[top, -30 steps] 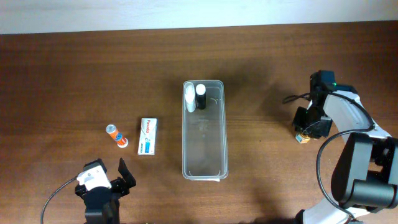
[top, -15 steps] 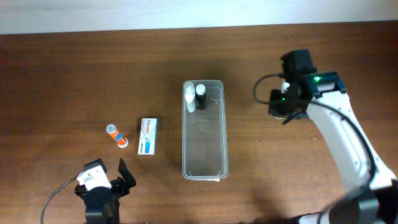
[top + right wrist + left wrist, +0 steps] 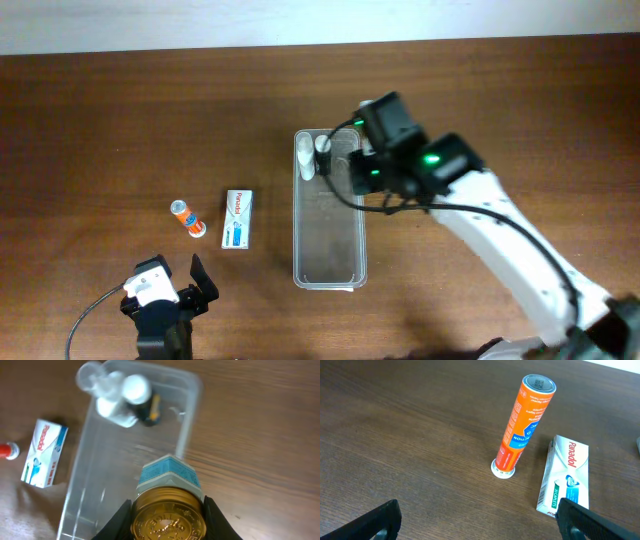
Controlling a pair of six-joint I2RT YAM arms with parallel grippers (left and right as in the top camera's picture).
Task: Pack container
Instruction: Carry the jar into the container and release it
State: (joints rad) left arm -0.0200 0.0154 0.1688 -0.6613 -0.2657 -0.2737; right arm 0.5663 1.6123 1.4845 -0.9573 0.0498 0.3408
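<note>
In the middle of the wooden table [image 3: 480,80]: the container [image 3: 329,275], clear and long, running from near to far. At its far end, upright and side by side, a white bottle [image 3: 305,157] and a dark bottle with a white cap [image 3: 323,150]; otherwise nothing inside.

Over the container's far right wall: the right gripper [image 3: 360,172], clamped on a gold-lidded jar [image 3: 167,515] with a blue-and-white label, one of its fingers [image 3: 119,517] pressed to each side of the lid. Cannot tell how high above the rim.

Well to the left of the container: a white-and-blue carton [image 3: 237,219], lying flat. Just left of that: an orange tube [image 3: 187,218], standing on its white cap, apart from the carton.

At the near left edge: the left gripper [image 3: 195,285], jaws spread wide, holding nothing, pointed toward the tube and carton from the near side and touching neither.
</note>
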